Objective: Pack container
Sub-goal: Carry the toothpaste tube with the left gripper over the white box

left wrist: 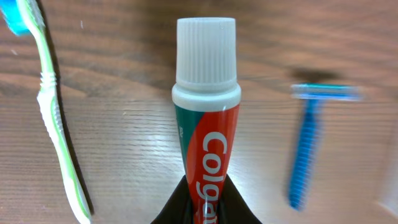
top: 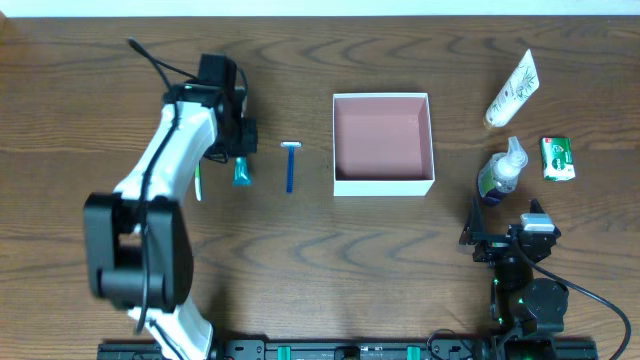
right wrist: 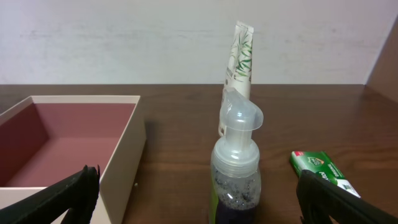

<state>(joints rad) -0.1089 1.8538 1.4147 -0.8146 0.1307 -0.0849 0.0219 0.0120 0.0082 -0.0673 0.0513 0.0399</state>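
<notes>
The container (top: 384, 186), a shallow white box with a pink inside, sits mid-table and holds nothing; its near wall (right wrist: 121, 155) shows in the right wrist view. My left gripper (top: 241, 158) (left wrist: 205, 202) is shut on a red and green Colgate toothpaste tube (top: 241, 173) (left wrist: 205, 130), white cap pointing away, just above the wood left of the container. My right gripper (top: 508, 236) (right wrist: 198, 183) stands wide open in front of a clear pump bottle (top: 503, 170) (right wrist: 236, 168), touching nothing.
A green toothbrush (top: 198, 182) (left wrist: 56, 124) lies left of the toothpaste and a blue razor (top: 290, 165) (left wrist: 306, 146) right of it. Right of the container lie a white lotion tube (top: 513, 90) (right wrist: 239, 62) and a green soap box (top: 558, 158) (right wrist: 320, 168).
</notes>
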